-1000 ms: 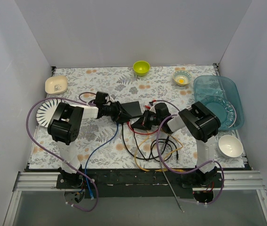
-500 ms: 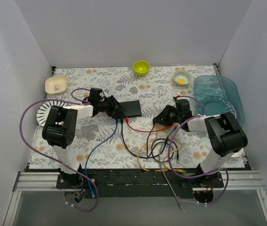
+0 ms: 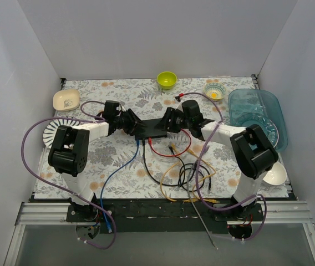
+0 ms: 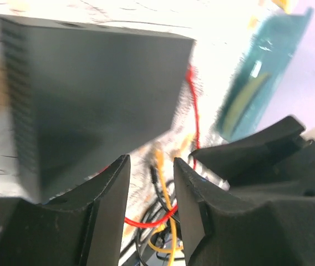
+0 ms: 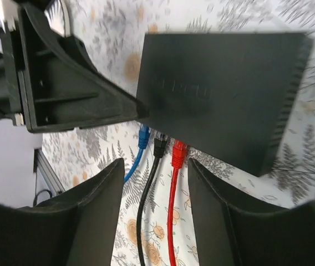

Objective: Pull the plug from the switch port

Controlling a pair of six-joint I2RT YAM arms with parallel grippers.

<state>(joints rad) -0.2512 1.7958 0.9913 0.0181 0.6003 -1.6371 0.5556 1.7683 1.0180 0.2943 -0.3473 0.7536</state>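
The blue plug, black plug and red plug sat in the near face of the switch, long axes running near-far. The right gripper, jaws spread, hung over them (black plug centred); the left gripper, likewise spread, flanked the switch's left end.

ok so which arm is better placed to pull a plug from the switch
Right. The right pincer is open and faces the port side of the switch, the black plug and red plug just ahead of its gap. The left pincer sits open at the switch's end.
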